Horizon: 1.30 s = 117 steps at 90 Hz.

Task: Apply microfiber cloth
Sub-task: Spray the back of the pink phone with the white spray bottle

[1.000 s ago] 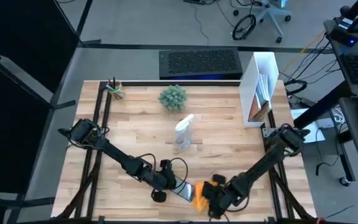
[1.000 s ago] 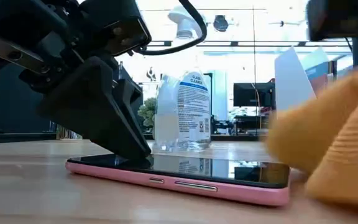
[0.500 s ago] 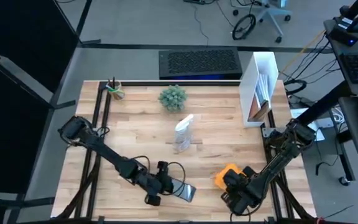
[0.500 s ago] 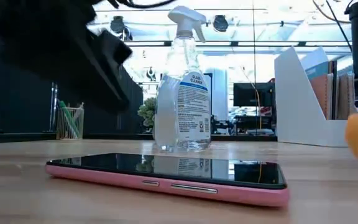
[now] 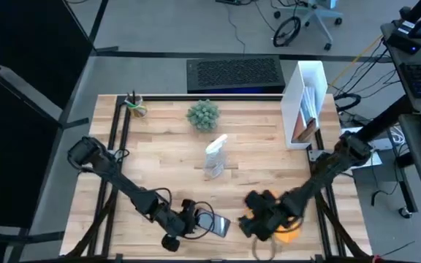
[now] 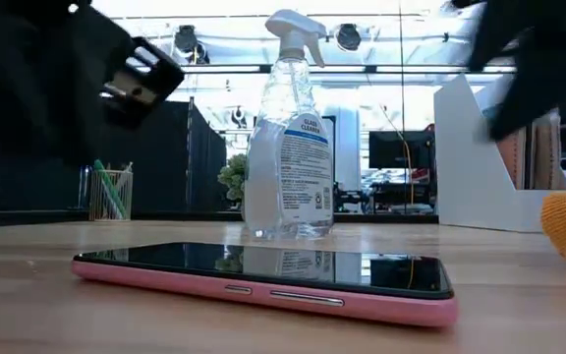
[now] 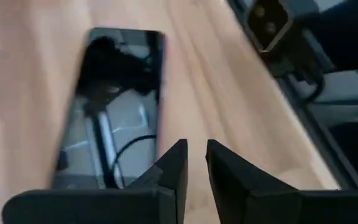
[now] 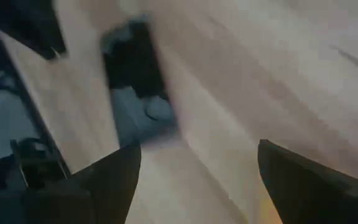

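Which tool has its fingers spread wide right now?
The right tool, beside the orange-yellow microfiber cloth; the left tool, by the black pink-edged smartphone, is nearly shut.

Both arms are dark, slim and jointed, with black cables looping along them. The left tool (image 7: 191, 165) has two matte black, wedge-shaped fingers; the right tool (image 8: 197, 180) has broad black fingers.

We see both dark arms reaching from the counter's (image 5: 159, 157) side rails toward its near edge. Our left gripper (image 7: 191, 163) hangs low near the middle of that edge, its two fingers (image 7: 171, 171) drawn almost together with only a thin gap between them. Our right gripper (image 8: 197, 180) sits just beside it to the right, its fingers (image 8: 303, 180) spread wide apart and holding nothing.
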Available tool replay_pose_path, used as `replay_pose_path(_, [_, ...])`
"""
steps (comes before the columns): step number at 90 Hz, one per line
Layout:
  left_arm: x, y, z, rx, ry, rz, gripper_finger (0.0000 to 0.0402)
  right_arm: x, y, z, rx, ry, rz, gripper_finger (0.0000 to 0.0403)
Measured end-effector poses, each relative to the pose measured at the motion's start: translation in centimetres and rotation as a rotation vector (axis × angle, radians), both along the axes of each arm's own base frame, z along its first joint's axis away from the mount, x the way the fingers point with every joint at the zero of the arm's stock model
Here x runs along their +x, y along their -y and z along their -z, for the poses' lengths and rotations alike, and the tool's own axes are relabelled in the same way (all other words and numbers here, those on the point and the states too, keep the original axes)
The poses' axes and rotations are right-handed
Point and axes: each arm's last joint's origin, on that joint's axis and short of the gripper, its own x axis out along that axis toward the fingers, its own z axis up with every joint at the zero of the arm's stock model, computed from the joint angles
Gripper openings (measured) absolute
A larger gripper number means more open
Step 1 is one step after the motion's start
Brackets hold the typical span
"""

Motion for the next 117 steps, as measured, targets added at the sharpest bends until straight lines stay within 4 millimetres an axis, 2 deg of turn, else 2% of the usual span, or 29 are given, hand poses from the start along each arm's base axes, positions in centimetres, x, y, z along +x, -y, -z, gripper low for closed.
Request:
replay_pose_path(11, [0.1,0.1,1.0,-0.001,-0.039,-0.012,0.0047,3.1,1.4,2.7,0.032,-0.003,-0.064,0.0297])
replay_pose_path(20, [0.1,0.1,1.3,0.005,-0.045,-0.014,0.0047,4.7,2.1,5.0,0.077,-0.025,-0.123,0.0297])
replay_pose_path(35, [0.4,0.2,2.2,0.009,-0.047,-0.018,0.0047,6.4,1.8,6.6,0.166,0.057,-0.182,0.0297])
replay_pose_path(49, [1.0,0.2,3.8,0.005,-0.053,-0.022,0.0047,6.9,1.5,7.5,0.214,0.068,-0.18,0.0297])
replay_pose_path(68, [2.0,-0.7,4.6,-0.001,-0.063,-0.084,0.0046,7.4,0.6,8.9,0.264,0.11,-0.192,0.0297])
replay_pose_path(85, [2.7,-1.2,5.0,-0.018,-0.032,-0.106,0.0046,7.9,0.1,8.8,0.291,0.199,-0.244,0.028])
replay_pose_path(103, [3.2,-1.6,4.9,0.014,0.017,-0.165,0.0046,7.9,0.1,8.8,0.262,0.206,-0.278,0.0237])
replay_pose_path(117, [3.1,-1.6,4.9,0.019,0.015,-0.168,0.0046,7.8,0.0,8.9,0.253,0.201,-0.289,0.0166])
